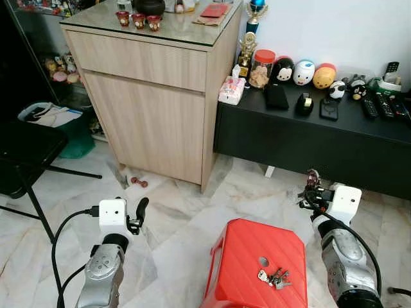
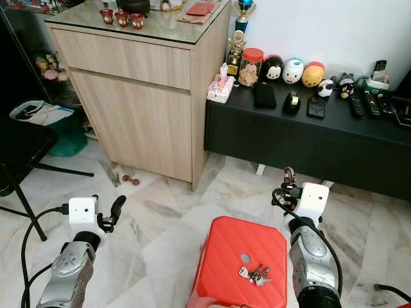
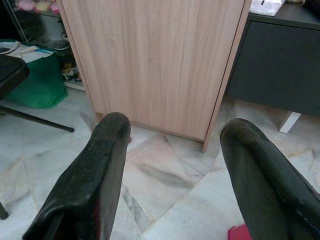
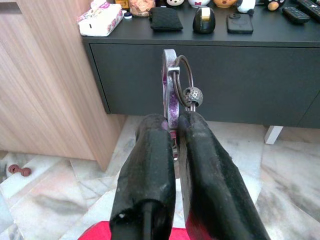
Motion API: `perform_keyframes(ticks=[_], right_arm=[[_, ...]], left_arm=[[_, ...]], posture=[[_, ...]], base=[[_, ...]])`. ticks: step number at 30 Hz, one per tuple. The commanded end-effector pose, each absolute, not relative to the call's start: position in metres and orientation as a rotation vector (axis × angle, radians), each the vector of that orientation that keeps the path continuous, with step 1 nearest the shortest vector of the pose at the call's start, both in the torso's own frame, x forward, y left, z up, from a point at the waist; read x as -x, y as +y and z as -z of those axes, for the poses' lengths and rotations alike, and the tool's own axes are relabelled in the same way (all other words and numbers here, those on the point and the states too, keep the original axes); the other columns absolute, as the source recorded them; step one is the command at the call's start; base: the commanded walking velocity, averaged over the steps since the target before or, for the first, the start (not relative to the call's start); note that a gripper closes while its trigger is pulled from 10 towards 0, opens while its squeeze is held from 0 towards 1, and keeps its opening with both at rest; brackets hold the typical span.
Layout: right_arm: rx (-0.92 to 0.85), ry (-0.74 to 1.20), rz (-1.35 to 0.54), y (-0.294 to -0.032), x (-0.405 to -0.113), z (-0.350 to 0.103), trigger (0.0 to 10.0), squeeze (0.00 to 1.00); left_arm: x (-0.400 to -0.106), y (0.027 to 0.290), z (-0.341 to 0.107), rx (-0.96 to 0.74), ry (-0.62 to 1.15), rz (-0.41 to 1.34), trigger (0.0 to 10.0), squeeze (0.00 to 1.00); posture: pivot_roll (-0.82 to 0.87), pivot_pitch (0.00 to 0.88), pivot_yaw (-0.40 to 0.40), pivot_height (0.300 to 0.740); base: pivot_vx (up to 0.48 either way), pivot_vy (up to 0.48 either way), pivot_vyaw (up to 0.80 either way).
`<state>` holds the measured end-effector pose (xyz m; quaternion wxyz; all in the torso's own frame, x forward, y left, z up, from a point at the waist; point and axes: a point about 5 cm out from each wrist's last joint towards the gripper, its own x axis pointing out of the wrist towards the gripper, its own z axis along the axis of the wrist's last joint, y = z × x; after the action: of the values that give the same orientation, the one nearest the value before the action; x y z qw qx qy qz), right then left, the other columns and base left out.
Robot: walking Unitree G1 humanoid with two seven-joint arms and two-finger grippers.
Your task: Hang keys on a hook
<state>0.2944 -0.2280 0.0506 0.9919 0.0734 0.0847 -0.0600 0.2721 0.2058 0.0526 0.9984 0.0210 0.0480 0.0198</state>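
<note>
The keys [image 1: 274, 277] lie on the red stool [image 1: 237, 256], between the two arms and near its front edge. A metal hook with a ring [image 4: 176, 92] is pinched upright in the right hand [image 4: 172, 131], whose fingers are closed tight on it. The hook could slip or tilt in so narrow a grip (little of it is clamped), which would spoil the threading. The left hand [image 3: 172, 165] is held wide open, empty, above the floor.

From my head camera I see my right gripper [image 2: 287, 181] raised with a metal hook [image 2: 288, 173] pinched between its fingers to the right of the red stool [image 2: 221, 256], where the keys [image 2: 255, 274] lie, my left gripper [image 2: 115, 210] hovering apart.
</note>
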Motion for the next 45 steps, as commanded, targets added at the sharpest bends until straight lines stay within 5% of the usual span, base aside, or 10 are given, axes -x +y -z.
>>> perform_keyframes(ticks=[1, 45], right_arm=[[-0.142, 0.151, 0.140, -0.2320, -0.2966, -0.0544, 10.0, 0.00], [-0.148, 0.150, 0.166, -0.2389, -0.3039, -0.0583, 10.0, 0.00]], left_arm=[[-0.2720, 0.2075, -0.0509, -0.045, 0.100, -0.040, 10.0, 0.00], [-0.2735, 0.2091, -0.0511, -0.062, 0.100, -0.057, 10.0, 0.00]], posture=[[-0.06, 0.028, -0.063, 0.740], [-0.07, 0.051, -0.071, 0.740]], base=[[0.000, 0.000, 0.00], [-0.123, 0.000, 0.00]])
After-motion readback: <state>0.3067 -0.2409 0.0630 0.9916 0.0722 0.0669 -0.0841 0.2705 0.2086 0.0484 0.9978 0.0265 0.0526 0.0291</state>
